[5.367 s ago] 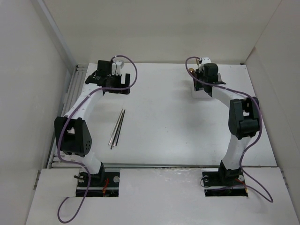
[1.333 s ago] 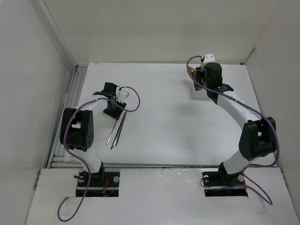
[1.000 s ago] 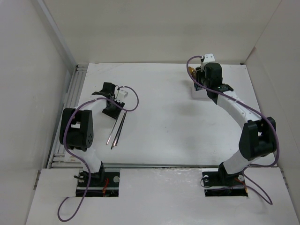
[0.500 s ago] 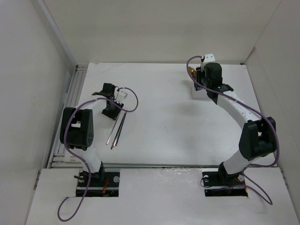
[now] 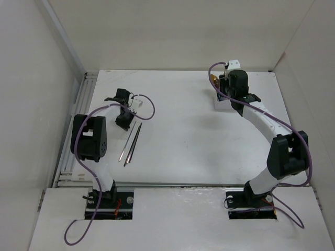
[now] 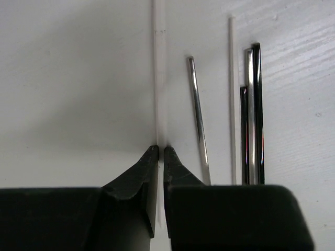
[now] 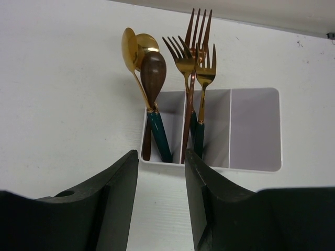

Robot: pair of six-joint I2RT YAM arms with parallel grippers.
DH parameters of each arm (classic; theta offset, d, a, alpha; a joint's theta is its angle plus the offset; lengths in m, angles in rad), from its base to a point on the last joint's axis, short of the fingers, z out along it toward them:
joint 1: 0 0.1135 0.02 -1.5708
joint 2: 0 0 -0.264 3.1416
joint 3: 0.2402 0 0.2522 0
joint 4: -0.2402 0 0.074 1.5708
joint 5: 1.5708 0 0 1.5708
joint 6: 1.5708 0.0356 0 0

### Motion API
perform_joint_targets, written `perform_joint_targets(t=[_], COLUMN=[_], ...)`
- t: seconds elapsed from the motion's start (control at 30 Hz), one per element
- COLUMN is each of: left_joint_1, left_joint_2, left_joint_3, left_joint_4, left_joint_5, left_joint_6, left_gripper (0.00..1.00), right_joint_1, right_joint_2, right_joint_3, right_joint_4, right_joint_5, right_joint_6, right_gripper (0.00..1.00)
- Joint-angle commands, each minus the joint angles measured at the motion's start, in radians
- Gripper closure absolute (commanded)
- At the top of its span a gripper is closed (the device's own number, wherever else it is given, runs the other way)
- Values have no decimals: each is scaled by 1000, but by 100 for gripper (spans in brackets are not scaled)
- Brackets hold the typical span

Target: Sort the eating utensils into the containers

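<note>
Silver-grey chopsticks (image 5: 131,144) lay on the table (image 5: 199,141), their long axis running straight away from your left gripper (image 6: 161,152), just beside its tips, not between them. Its fingers were nearly together on nothing. Your right gripper (image 7: 161,172) hung spread at the container (image 7: 255,130), well apart.

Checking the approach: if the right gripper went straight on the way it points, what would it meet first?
Likely the near wall of the white container, by the spoons; the right gripper stands open, depth unclear.
</note>
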State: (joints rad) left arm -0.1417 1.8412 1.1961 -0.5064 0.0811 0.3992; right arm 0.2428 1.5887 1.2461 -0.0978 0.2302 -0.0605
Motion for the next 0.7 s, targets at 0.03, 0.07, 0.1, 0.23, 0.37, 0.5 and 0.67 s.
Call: perform_joint_targets(t=[0.03,0.07,0.1,0.23,0.37,0.5,0.67], left_joint_1=[25,25,36,54,54,44,19], left_joint_2=[79,79,79,0,-85,-117,-126], left_joint_3=[11,23,39,162,319,514,726], left_joint_4=[-30,-30,-30,-50,-70,-93,-107], left_joint_5=[66,78,89,147,229,351,450], left_joint_6=[-36,-36,-49,-74,-74,-74,-157], left_gripper=[100,100,100,100,100,100,100], right_joint_1=[0,0,0,29,52,136,254], right_joint_2=[-64,-64,-73,-108,-166,-202,-147], right_joint_3=[0,0,0,0,9,21,73], right_joint_4=[30,30,30,21,21,123,308], right_joint_5=[21,12,12,-14,-175,-433,-626], right_joint_6=[-19,-19,-19,-29,-39,20,134], right_gripper=[53,53,53,55,55,41,23])
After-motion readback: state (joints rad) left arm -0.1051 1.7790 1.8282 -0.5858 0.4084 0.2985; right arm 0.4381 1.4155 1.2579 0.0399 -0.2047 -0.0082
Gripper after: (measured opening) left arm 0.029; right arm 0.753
